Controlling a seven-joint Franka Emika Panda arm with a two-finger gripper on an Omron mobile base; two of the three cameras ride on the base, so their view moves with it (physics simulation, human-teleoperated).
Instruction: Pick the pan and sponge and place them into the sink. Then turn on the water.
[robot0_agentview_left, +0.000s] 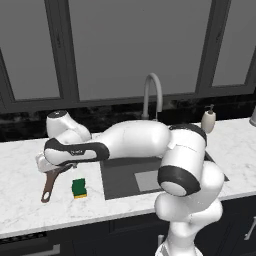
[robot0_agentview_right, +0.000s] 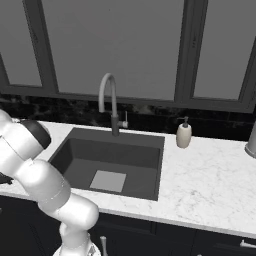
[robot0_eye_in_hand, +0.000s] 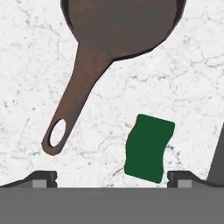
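Observation:
The dark reddish-brown pan lies on the white marble counter left of the sink, its long handle pointing toward the front edge. The green and yellow sponge sits just right of the handle end, and also appears as the sponge in the hand view. My gripper hovers over the pan bowl, hiding it in the left base view. In the hand view my gripper stands open and empty, its tips far apart above the handle and sponge. The dark sink is empty. No water is in view at the faucet.
A white soap dispenser stands behind the sink's right corner. A grey object is at the far right counter edge. My arm stretches across the sink's back and right side in the left base view. Dark window frames line the back wall.

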